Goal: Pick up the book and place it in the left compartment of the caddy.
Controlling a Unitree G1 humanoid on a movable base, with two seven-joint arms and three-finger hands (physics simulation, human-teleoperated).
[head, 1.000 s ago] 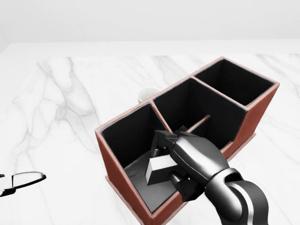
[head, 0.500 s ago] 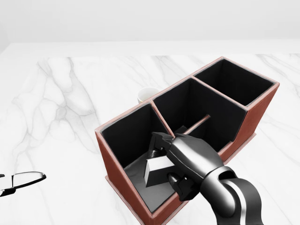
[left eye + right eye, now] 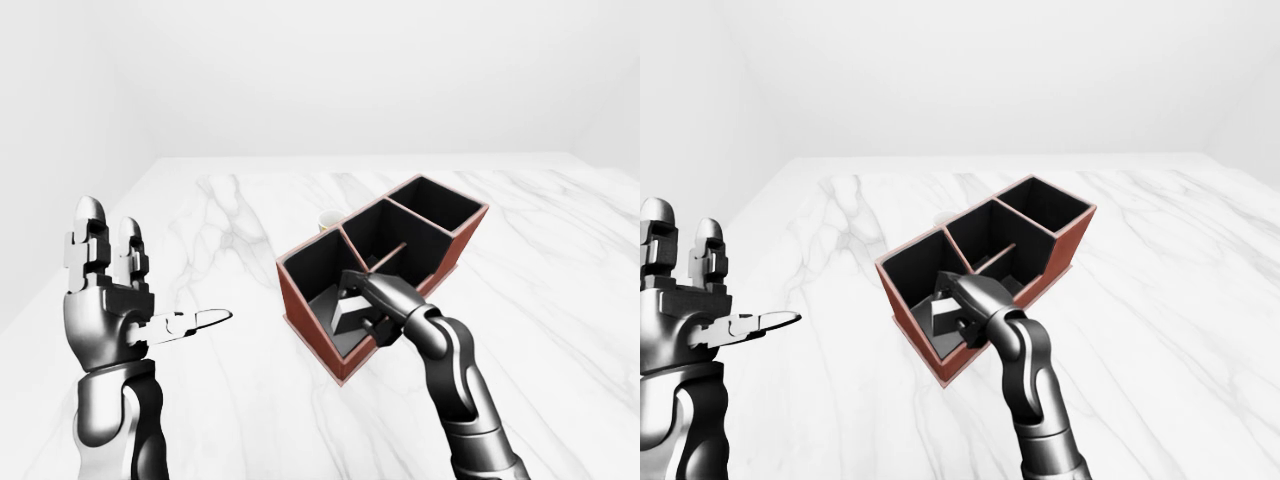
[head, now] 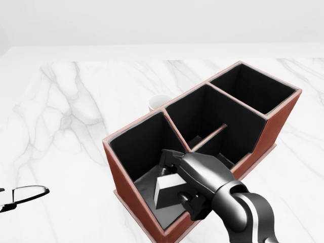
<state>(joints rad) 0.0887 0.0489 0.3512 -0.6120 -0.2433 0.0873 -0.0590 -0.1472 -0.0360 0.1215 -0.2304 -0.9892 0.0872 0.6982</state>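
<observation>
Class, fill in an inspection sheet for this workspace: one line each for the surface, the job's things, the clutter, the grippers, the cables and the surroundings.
Surface: white marble table, veined grey.
Job's things: red-brown caddy with black lining, three main compartments; the book, white-edged, sits tilted inside the left compartment as seen in the head view.
Clutter: a pale cup just beyond the caddy's far wall, mostly hidden.
Grippers: right hand reaches into the left compartment, fingers closed round the book; left hand is raised, open and empty, away from the caddy.
Cables: nothing seen.
Surroundings: plain white walls, nothing else seen.
</observation>
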